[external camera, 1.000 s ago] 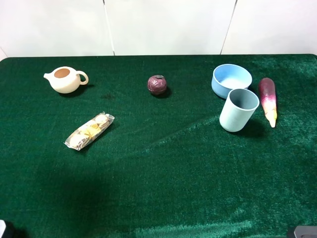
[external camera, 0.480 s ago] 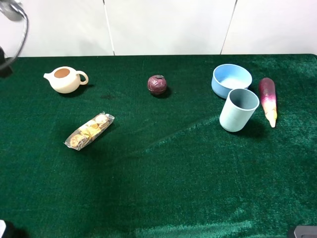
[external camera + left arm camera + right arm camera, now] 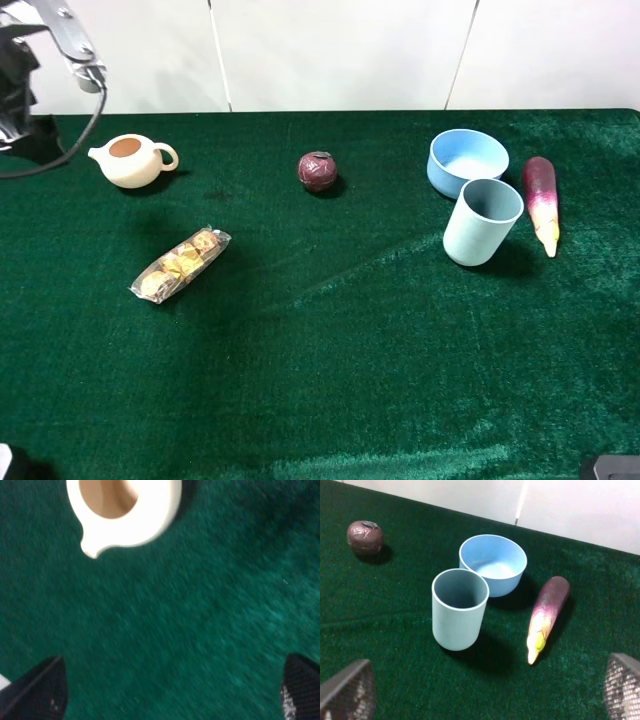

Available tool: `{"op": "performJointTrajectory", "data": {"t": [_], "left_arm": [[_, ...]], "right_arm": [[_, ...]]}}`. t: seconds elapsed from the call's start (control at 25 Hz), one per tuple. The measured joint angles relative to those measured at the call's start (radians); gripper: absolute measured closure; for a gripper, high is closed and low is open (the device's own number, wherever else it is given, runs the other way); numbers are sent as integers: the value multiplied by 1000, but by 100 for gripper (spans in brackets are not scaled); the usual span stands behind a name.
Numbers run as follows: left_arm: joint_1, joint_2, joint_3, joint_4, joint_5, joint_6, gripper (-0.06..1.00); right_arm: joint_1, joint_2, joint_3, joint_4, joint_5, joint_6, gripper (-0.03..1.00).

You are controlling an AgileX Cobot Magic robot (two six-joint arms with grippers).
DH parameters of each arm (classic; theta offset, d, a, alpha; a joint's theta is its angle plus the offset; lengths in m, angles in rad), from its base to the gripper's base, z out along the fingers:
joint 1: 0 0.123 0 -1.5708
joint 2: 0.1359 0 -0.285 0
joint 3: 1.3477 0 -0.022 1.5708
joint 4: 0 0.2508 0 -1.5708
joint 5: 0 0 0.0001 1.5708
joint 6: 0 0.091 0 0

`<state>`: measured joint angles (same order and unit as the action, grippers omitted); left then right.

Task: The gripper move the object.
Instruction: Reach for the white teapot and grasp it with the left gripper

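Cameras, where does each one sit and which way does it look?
Exterior high: sits up high off the arms, looks down over the green table; the left arm shows at the far left edge.
Left wrist: rides on the left arm, looks nearly straight down at the teapot; the left gripper, open, shows its fingertips.
Right wrist: rides on the right wrist, looks slanting down at the blue cup and bowl; the right gripper, open, shows its fingertips.
Shared: exterior high and left wrist both show the teapot.

Green table (image 3: 340, 380) under teapot (image 3: 128, 163), ball (image 3: 317, 171), cup (image 3: 482, 222)
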<state>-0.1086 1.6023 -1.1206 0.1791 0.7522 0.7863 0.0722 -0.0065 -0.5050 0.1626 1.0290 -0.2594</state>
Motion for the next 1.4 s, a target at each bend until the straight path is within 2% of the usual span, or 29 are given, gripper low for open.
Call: {"op": "performJointTrajectory", "data": {"t": [0.36,0.8,1.4], "left_arm": [[-40,164,-5,7,-136,64,10],[-79,336,-104,7,-160,84,10],[-80,425,-108,26,-192,86,10]], "right_arm": [[0,0,0,0,1,0,27],[0,0,0,0,1,0,27],[0,0,0,0,2,0,27]]}}
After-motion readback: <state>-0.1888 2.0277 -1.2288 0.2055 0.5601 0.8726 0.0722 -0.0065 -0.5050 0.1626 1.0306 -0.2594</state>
